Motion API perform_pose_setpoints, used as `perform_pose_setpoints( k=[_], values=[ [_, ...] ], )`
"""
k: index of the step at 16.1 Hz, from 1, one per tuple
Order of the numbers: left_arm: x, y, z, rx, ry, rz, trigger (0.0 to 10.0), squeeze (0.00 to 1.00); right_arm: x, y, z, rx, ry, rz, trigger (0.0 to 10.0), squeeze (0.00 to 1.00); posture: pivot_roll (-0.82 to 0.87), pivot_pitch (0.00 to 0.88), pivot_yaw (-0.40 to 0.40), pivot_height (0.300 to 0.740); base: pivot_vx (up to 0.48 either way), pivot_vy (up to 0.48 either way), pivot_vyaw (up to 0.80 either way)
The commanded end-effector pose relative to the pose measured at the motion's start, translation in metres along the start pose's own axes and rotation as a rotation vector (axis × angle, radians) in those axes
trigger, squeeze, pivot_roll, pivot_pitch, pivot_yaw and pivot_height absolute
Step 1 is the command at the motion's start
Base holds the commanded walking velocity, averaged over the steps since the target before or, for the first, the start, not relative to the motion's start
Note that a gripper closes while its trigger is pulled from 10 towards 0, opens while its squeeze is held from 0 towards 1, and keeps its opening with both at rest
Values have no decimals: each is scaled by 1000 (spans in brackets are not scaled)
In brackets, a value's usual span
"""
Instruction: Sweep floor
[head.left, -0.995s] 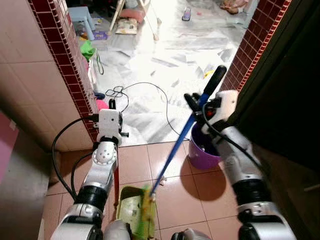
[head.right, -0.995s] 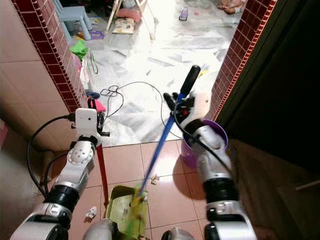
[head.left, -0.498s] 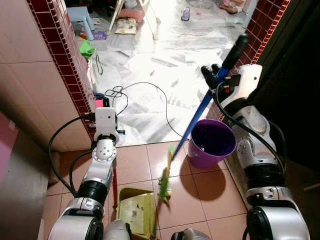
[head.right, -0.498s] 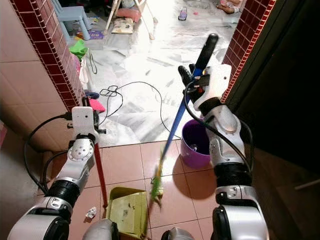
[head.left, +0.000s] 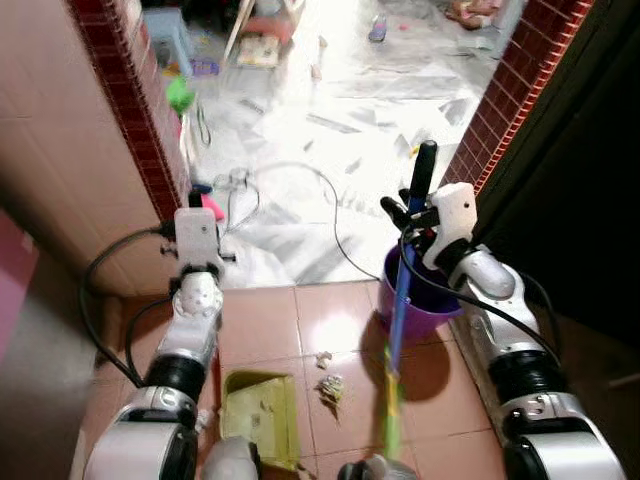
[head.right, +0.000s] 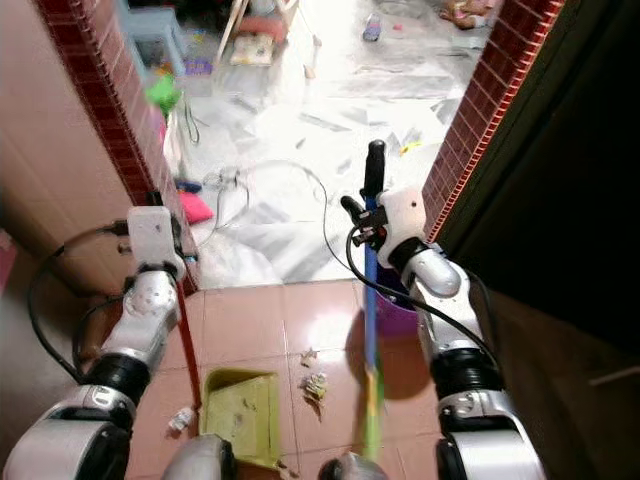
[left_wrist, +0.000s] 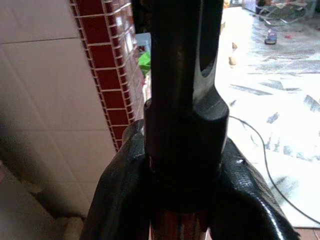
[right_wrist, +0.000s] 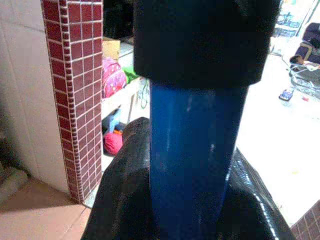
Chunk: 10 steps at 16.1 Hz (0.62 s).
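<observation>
My right gripper (head.left: 412, 214) is shut on a broom's blue shaft (head.left: 400, 300), just below its black grip (head.left: 424, 165); the shaft stands almost upright. Blurred green bristles (head.left: 390, 420) hang over the terracotta tiles, right of a small debris pile (head.left: 328, 386). In the right wrist view the blue shaft (right_wrist: 192, 150) sits between black fingers (right_wrist: 120, 195). A yellow-green dustpan (head.right: 240, 415) lies on the tiles left of the debris. My left gripper (head.right: 160, 203) is shut on the top of its red handle (head.right: 188, 350); in the left wrist view that black handle end (left_wrist: 182, 125) sits between my fingers.
A purple bucket (head.left: 432, 292) stands by the right brick doorpost (head.left: 500, 110), behind the broom. A black cable (head.left: 335, 205) loops over the pale floor beyond the doorway, patterned with grey marble patches. Left brick wall corner (head.left: 140, 140) is close to my left arm. A small scrap (head.right: 181, 420) lies left of the dustpan.
The broom swung from the dustpan out to the right and now stands nearly upright, bristles right of a debris pile beside the pan. My right gripper came down a little. The camera shifted slightly.
</observation>
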<state>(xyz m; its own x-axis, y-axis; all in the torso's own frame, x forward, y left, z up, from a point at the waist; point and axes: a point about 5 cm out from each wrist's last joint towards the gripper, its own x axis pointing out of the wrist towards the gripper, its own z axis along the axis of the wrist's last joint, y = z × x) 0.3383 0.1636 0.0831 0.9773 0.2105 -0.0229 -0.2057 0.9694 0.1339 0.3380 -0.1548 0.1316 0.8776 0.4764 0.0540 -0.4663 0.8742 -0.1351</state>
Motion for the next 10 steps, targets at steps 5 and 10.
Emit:
perform_pose_setpoints(
  k=[5,10],
  values=[
    [-1,5,-4,54,0,-9,10000,0,1,-8,10,-64,-109,-149,10000,0,-78,9,-25,740,0,0,160],
    [-1,9,-9,71,27,-8,10000,0,15,26,-6,19,-105,-82,10000,0,-53,31,-5,740,0,0,0]
  ],
)
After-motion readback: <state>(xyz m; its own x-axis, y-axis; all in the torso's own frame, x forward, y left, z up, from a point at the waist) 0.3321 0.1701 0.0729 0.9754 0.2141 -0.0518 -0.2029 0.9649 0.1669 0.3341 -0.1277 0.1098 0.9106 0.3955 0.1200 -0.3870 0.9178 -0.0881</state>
